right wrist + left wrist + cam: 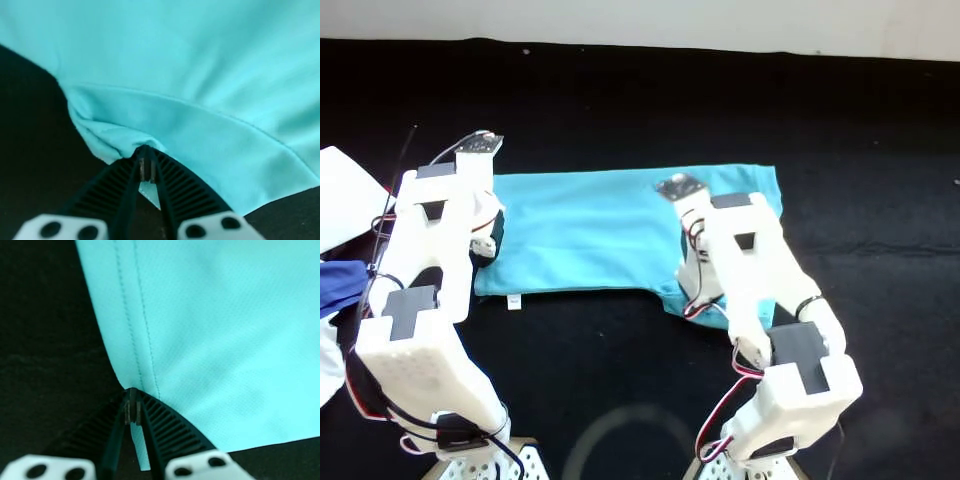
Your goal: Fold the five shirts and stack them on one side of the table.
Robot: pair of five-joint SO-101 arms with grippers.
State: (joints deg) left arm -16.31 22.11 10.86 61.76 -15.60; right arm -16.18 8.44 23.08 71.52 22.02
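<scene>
shirt [225, 340]: fine-knit cloth, matt; stitched hem at the left pincer [132, 409]
left pincer: black ribbed plastic
table [45, 330]: black, matt, beside the left pincer

High view: right arm [750, 260] hides the corner of the teal shirt [590, 230] at the right gripper [146, 165]. Outboard of the left gripper [132, 407], white and blue cloth [345, 195] is cut off by the frame edge; garment type unreadable.
</scene>
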